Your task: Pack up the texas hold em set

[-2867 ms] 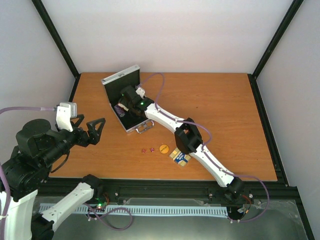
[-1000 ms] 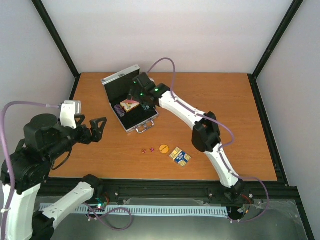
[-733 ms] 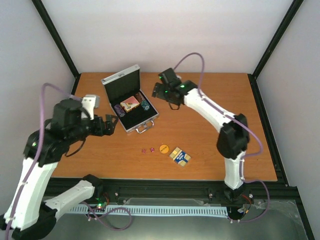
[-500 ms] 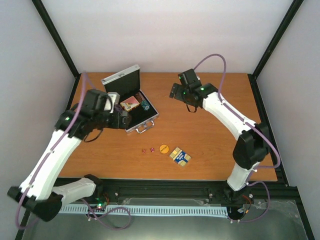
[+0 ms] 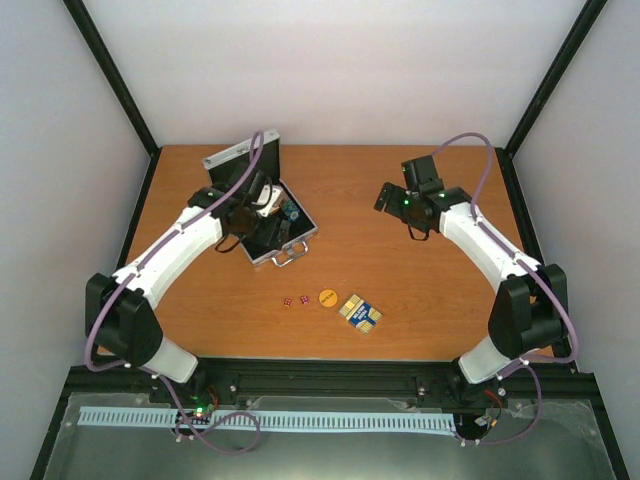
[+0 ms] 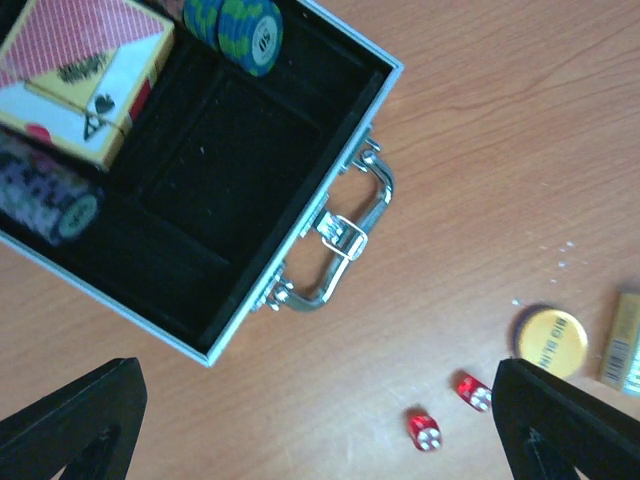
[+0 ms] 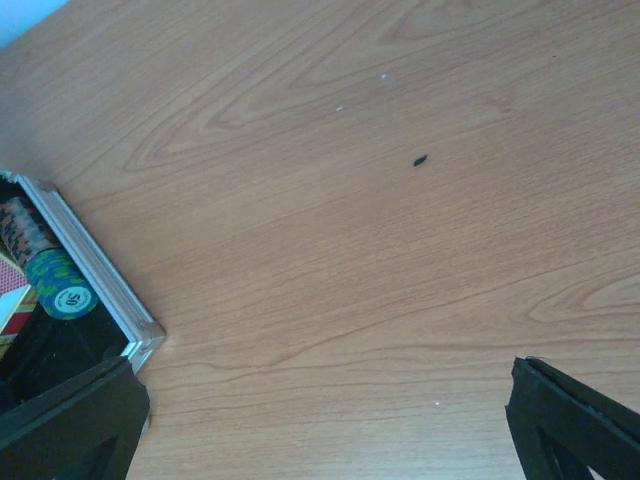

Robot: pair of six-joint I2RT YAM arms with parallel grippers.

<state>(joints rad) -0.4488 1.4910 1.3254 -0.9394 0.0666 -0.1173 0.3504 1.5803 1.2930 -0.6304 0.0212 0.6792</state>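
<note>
Your left gripper (image 6: 312,405) hangs over the open aluminium case (image 5: 296,238) at the back left of the wooden table (image 5: 440,290). Its jaws are spread wide and nothing sits between them. The case's lid (image 5: 240,157) stands up on the far side. The handle (image 6: 345,240) points toward the middle of the table. Inside, on the black lining, you have a red-backed card deck (image 6: 85,75) with a blue-green chip stack (image 6: 247,30) lying on its side next to it. A purple chip stack (image 6: 45,195), blurred in the wrist view, lies on the deck's other side.

In front of the case, two red dice (image 5: 287,301) lie close together on the wood. The orange round button (image 5: 328,297) is just to their right. A blue-and-yellow card deck (image 5: 361,313) lies just beyond the button.

Further right, your right gripper (image 7: 320,420) hovers over bare wood, well apart from the case. Its jaws are fully released and grasp nothing.
</note>
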